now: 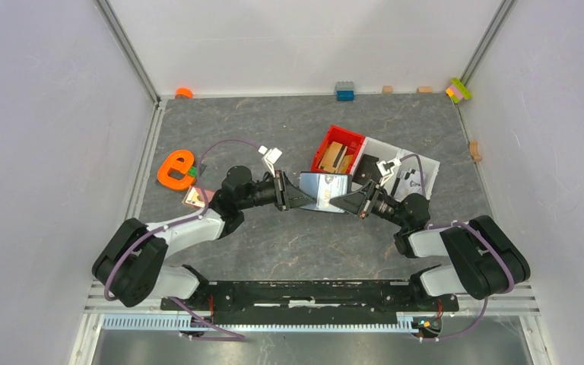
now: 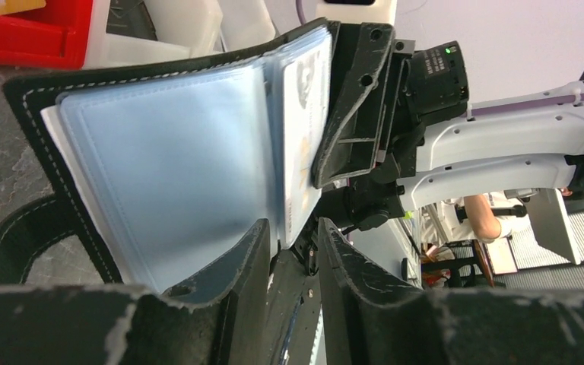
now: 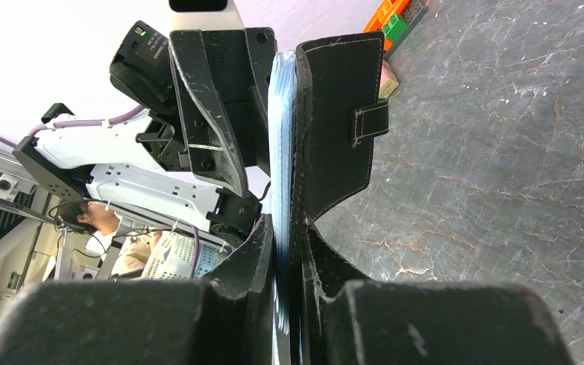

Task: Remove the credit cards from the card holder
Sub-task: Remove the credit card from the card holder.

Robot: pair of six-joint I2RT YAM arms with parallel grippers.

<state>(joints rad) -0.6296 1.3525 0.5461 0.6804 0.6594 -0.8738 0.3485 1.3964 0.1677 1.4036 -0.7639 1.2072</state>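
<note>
The right fingers [image 3: 249, 262] are clenched on the card holder [image 3: 327, 129], pinching one black cover and the pale blue sleeves beside it from the 3 o'clock side in the top view. The snap strap [image 3: 370, 122] sticks out from that cover towards the grey stone-patterned counter [image 3: 502, 190].

The left fingers [image 2: 252, 262] come in from 9 o'clock and stand a little apart. The edge of a clear sleeve runs down into the gap between them, but I cannot tell whether they pinch it or only bracket it. That sleeve holds a greyish-white card [image 2: 304, 114] with a faint print on its face, still tucked inside. The holder lies spread open in the left wrist view, its broad blue-grey page facing the camera and its stitched black cover behind it.

In the top view the holder sits between the two arms near the middle of the counter. A pinkish-copper card [image 1: 195, 198] lies on the counter at 9 o'clock from it, just beside the left arm. An orange object [image 1: 173, 169] is at 10 o'clock, farther out. A red bin [image 1: 346, 134] with tan cards stands close by at 12 o'clock, and a white bin [image 1: 426, 171] adjoins it at 2 o'clock.
</note>
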